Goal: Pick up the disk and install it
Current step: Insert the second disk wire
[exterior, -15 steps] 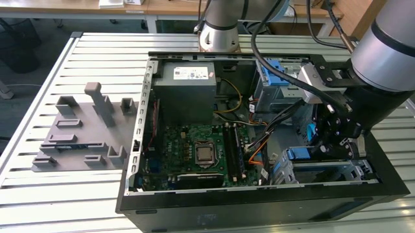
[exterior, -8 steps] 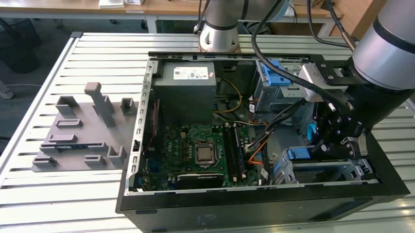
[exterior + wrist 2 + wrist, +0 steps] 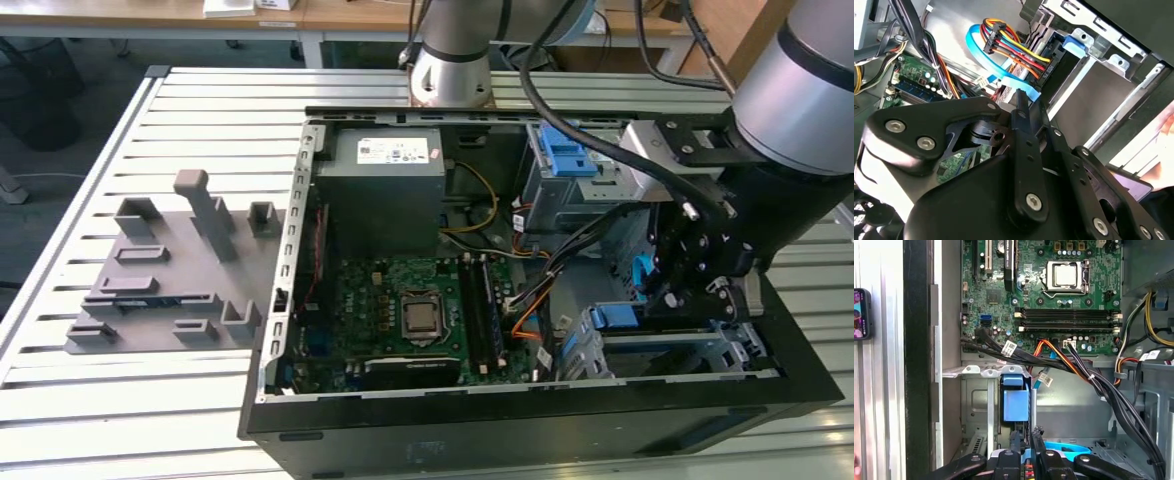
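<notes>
The disk stands edge-on in a slot of the silver drive cage (image 3: 979, 405) at the case's front corner. Its blue bracket end (image 3: 1016, 399) faces out and its silver body is hidden inside the cage. In the exterior view the same blue end (image 3: 614, 318) sits low on the right of the open case. My gripper (image 3: 1025, 432) hangs inside the case right in front of that blue end, its tips just short of it. The black fingers (image 3: 1021, 112) stand slightly apart with nothing visible between them. A blue flat cable (image 3: 1004, 75) runs past the tips.
Orange, red and black cable bundles (image 3: 1074, 365) cross between the motherboard (image 3: 414, 310) and the cage. The grey power-supply box (image 3: 387, 180) fills the back corner. Blue latch tabs (image 3: 567, 150) sit in the upper bay. A grey fixture (image 3: 167, 270) lies on the slatted table. A phone (image 3: 861, 312) lies outside the case.
</notes>
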Tool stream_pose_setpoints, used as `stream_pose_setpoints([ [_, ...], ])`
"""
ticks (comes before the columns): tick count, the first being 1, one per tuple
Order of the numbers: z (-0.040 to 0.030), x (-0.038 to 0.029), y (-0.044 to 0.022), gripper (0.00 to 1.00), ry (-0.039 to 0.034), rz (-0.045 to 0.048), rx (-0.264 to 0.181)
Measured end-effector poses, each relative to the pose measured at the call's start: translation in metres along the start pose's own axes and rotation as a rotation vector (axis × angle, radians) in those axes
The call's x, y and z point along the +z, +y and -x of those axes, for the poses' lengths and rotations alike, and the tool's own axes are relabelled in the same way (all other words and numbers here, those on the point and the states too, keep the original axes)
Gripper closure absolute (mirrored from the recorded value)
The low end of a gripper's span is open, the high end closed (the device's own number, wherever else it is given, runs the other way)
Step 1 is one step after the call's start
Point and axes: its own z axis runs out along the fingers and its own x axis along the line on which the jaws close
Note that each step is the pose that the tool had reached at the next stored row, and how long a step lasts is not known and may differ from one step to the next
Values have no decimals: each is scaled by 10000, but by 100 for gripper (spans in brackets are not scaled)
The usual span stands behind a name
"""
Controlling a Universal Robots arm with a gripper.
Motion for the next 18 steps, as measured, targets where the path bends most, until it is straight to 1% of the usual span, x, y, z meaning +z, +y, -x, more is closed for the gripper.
stream_pose_setpoints([
  [4,4,-44,-1,77,0,0,0],
  [6,4,-52,-1,78,-3,0,-1],
  [7,4,-52,-1,84,-3,0,0],
  [8,4,-52,-1,84,-4,0,0],
  [9,4,-53,-1,89,-2,0,0],
  [18,4,-55,-1,89,-1,0,0],
])
